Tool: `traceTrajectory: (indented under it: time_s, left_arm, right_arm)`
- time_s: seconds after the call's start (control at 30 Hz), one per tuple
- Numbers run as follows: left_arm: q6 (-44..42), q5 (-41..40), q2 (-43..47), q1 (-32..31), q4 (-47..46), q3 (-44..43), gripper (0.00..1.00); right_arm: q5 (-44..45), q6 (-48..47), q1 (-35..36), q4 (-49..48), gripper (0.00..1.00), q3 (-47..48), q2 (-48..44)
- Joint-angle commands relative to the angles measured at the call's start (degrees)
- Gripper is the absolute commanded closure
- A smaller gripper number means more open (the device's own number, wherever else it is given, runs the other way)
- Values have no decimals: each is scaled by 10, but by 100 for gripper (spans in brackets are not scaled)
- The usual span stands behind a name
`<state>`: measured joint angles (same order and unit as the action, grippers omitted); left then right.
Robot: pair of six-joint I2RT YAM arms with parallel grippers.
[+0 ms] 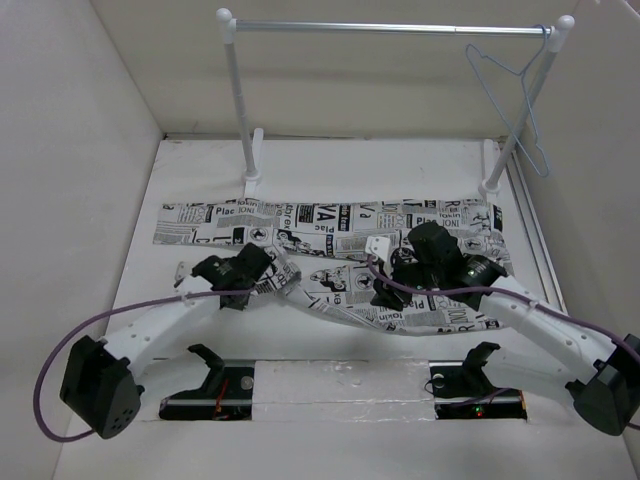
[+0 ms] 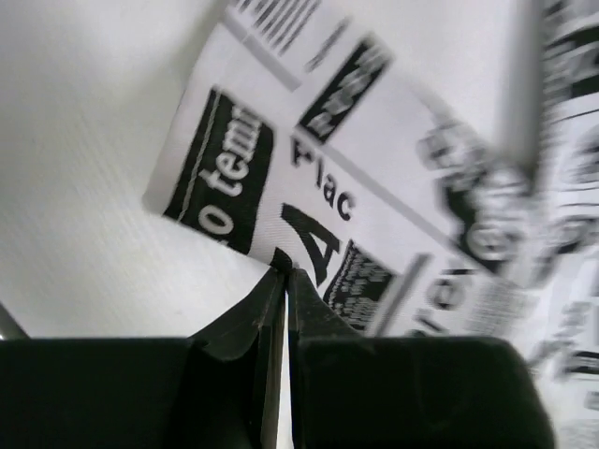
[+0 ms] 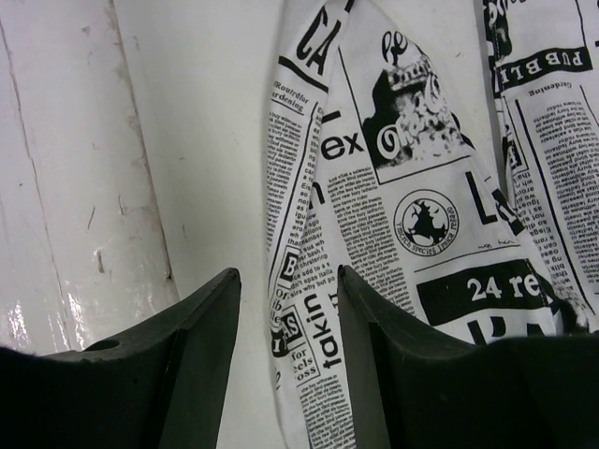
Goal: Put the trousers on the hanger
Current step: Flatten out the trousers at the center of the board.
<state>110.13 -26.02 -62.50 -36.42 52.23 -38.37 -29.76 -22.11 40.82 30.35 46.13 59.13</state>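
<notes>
The trousers (image 1: 330,225), white with black newspaper print, lie spread across the table, with one leg drawn toward the front (image 1: 400,315). My left gripper (image 1: 272,276) is shut on a cloth edge; in the left wrist view its jaws (image 2: 285,273) pinch the trousers (image 2: 374,206) at the tips. My right gripper (image 1: 386,295) is open just above the front leg; in the right wrist view (image 3: 285,281) the folded edge of the trousers (image 3: 412,196) lies between the open fingers. The pale blue wire hanger (image 1: 508,88) hangs on the right end of the rail.
A rack with white posts and a silver rail (image 1: 390,28) stands at the back of the table. White walls close in the left and right sides. Two black fixtures (image 1: 215,365) (image 1: 478,362) sit at the near edge by a strip of tape.
</notes>
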Motion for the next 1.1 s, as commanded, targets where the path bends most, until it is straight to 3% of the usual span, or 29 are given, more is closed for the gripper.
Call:
traceTrajectory:
  time_s: [0.0, 0.17, 0.4, 0.5, 0.53, 0.57, 0.63, 0.67, 0.73, 0.77, 0.83, 0.9, 0.97, 1.07]
  left_arm:
    - [108, -149, 50, 34, 130, -75, 100]
    - [-16, -201, 99, 94, 123, -125, 100]
    - [-201, -291, 29, 144, 130, -283, 100]
    - [-285, -328, 11, 166, 131, -344, 100]
    - [-321, -332, 14, 174, 130, -359, 100]
    - [-336, -342, 20, 181, 129, -373, 100]
    - [-371, -355, 53, 181, 82, -412, 100]
    - [-440, -359, 68, 181, 46, -420, 100]
    - [-516, -356, 117, 181, -81, -416, 100]
    - [-567, -346, 131, 181, -117, -411, 100]
    - [-591, -337, 158, 181, -166, -392, 100]
    - [-594, -324, 167, 181, -168, -369, 100]
    - [-583, -307, 185, 181, -158, -344, 100]
    - [-526, -283, 227, 181, -136, -282, 100]
  right_arm:
    - [6, -2, -5, -1, 49, 26, -17]
    - [17, 9, -28, 1, 50, 17, -21]
    - [56, 36, -97, 36, 55, 14, -38]
    - [102, 57, -137, 54, 69, 8, -57]
    - [109, 58, -150, 58, 86, 4, -60]
    - [113, 59, -173, 65, 93, 2, -57]
    - [120, 56, -194, 75, 100, 4, -50]
    - [118, 53, -204, 79, 100, 6, -41]
    - [110, 53, -224, 83, 100, 20, -32]
    - [110, 55, -231, 85, 100, 25, -24]
    - [116, 56, -248, 88, 93, 28, -18]
    - [102, 53, -262, 78, 86, 26, -14]
    - [26, 58, -262, 31, 71, 16, -6]
    - [-49, 60, -191, -18, 56, 28, 33]
